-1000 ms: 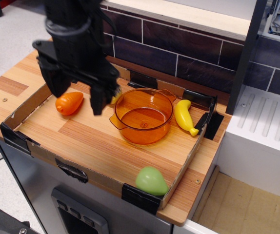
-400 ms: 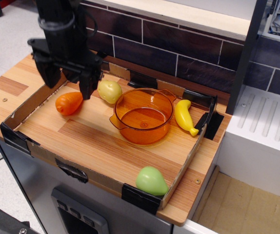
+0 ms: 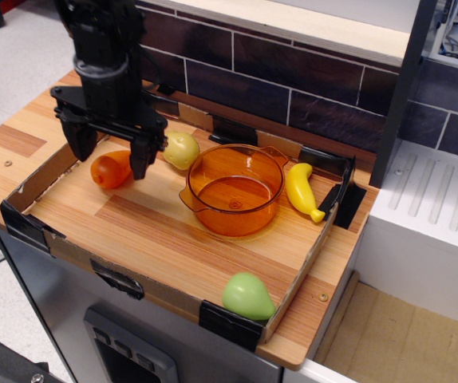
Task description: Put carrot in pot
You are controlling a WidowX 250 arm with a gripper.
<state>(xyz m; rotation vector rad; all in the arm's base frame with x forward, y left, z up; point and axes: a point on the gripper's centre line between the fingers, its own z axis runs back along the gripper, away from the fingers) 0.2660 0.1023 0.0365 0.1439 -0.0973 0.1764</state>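
Wooden worktop (image 3: 21,132) carries a shallow cardboard tray (image 3: 309,255) with black tape at corners and edges; dark brick wall behind, white unit to the right. Black robot arm (image 3: 101,48) comes down from the top left, over the tray's left end.

Pot (image 3: 235,190): transparent orange, round, two small side handles, upright near the tray's middle, nothing in it.

Gripper (image 3: 109,155): black, open, the two fingers spread wide and pointing down, one on each side of the carrot. Left-in-picture finger (image 3: 77,144) sits at the tray's left wall, the other finger (image 3: 142,159) just right of the carrot. Cannot tell if either finger touches it.

Green pear-shaped toy (image 3: 247,296): in the tray's near right corner, well apart from the pot.

Yellow banana-like toy (image 3: 302,191): just beside the pot's right side, near the tray's right wall.

Carrot (image 3: 109,169): orange, glossy, lying on the tray floor at the left end, between the gripper fingers, partly hidden by them. Well apart from the pot, not in it.

Pale yellow-green round toy (image 3: 180,150): between gripper and pot, near the pot's left rim, at the tray's back.
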